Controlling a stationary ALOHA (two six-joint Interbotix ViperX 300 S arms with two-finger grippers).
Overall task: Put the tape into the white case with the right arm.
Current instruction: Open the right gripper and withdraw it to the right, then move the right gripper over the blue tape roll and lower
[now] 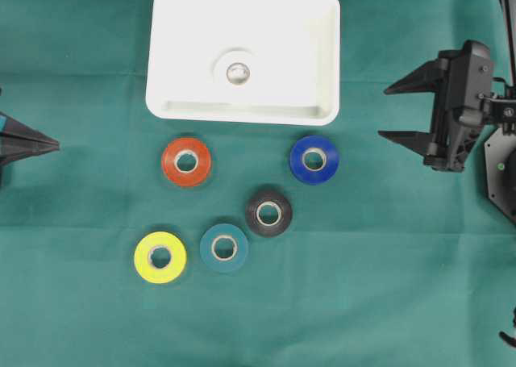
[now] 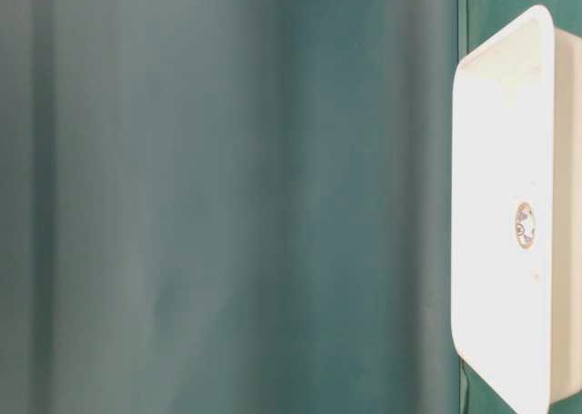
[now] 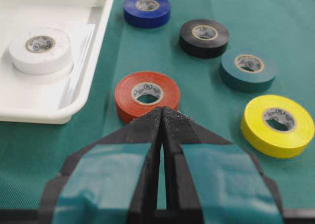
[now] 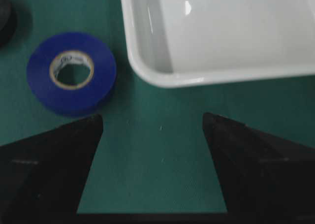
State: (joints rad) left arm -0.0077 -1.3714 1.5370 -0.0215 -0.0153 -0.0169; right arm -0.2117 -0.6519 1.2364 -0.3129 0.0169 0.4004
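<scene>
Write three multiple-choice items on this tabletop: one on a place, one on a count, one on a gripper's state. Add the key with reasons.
1. Where does the white tape roll lie?
A. In the white case
B. On the green cloth
C. In the right gripper

2. How many tape rolls lie on the cloth outside the case?
A. Three
B. Five
C. Seven

3. How does the right gripper stand?
A. Shut on the blue tape roll
B. Shut and empty
C. Open and empty

Key: 1 A, the left wrist view shows it inside the rim. 2 B, overhead shows orange, blue, black, teal and yellow. 3 C, bare cloth shows between its spread fingers.
</scene>
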